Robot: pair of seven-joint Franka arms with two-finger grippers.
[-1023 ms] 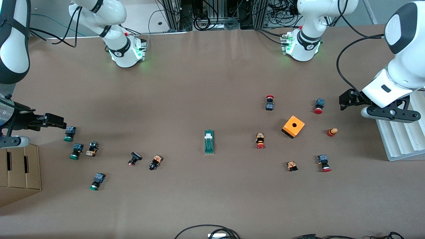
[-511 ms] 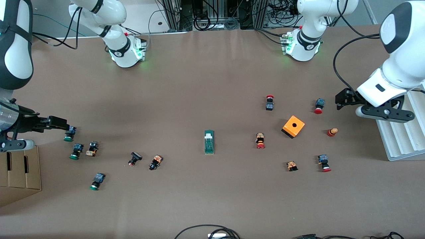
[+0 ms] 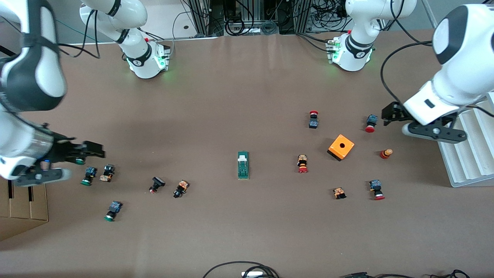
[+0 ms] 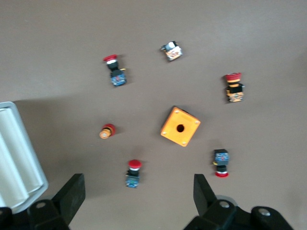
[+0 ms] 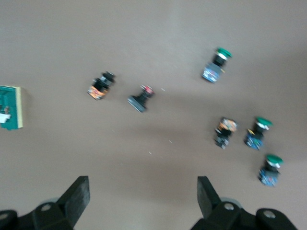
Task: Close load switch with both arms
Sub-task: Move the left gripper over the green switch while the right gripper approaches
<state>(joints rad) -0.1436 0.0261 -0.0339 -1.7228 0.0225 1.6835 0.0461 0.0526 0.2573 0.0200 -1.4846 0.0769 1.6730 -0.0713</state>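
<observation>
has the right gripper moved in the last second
Yes. The right gripper has shifted toward the load switch, now covering the green-capped push button it stood beside.

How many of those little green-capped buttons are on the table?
3, toward the right arm's end: one under the right gripper, another nearer the camera, the last nearest it.

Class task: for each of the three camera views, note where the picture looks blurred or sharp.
Front view: right arm smeared, load switch crisp. Right wrist view: soft throughout, green-capped push buttons fuzzy. Left wrist view: orange box fairly sharp, slight softness.
</observation>
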